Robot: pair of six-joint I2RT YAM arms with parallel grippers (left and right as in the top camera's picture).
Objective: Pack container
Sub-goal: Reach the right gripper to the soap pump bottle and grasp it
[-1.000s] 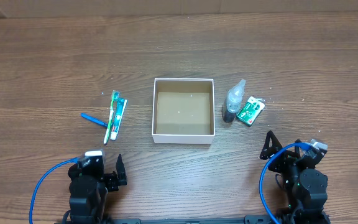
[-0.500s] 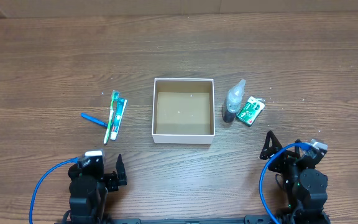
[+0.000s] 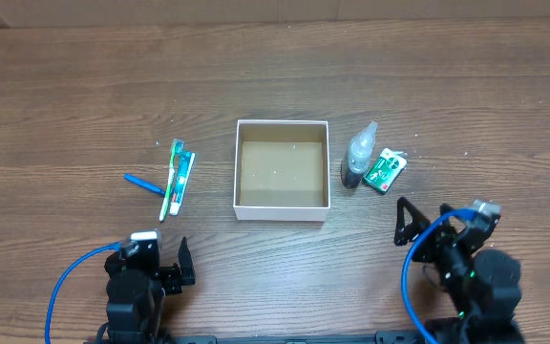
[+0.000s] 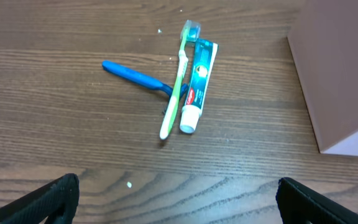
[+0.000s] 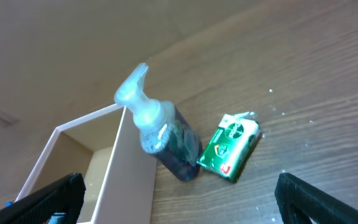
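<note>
The container (image 3: 282, 212), a white-walled square box with a brown inside, sits open and empty mid-table. Its wall shows in the left wrist view (image 4: 340, 68) and the right wrist view (image 5: 129, 168). Left of it lie a green toothbrush (image 3: 172, 177) (image 4: 178, 87), a toothpaste tube (image 3: 183, 182) (image 4: 197, 81) and a blue razor (image 3: 143, 182) (image 4: 132, 73). Right of it stand a pump bottle (image 3: 356, 158) (image 5: 166, 140) and a green packet (image 3: 385, 170) (image 5: 232, 149). My left gripper (image 3: 151, 256) (image 4: 178, 199) and right gripper (image 3: 444, 229) (image 5: 179, 199) are open and empty near the front edge.
The table is brown wood with small white specks. Blue cables loop beside both arm bases at the front edge.
My right arm has lifted and shifted slightly left toward the bottle and packet. The left arm and all objects have not moved.
</note>
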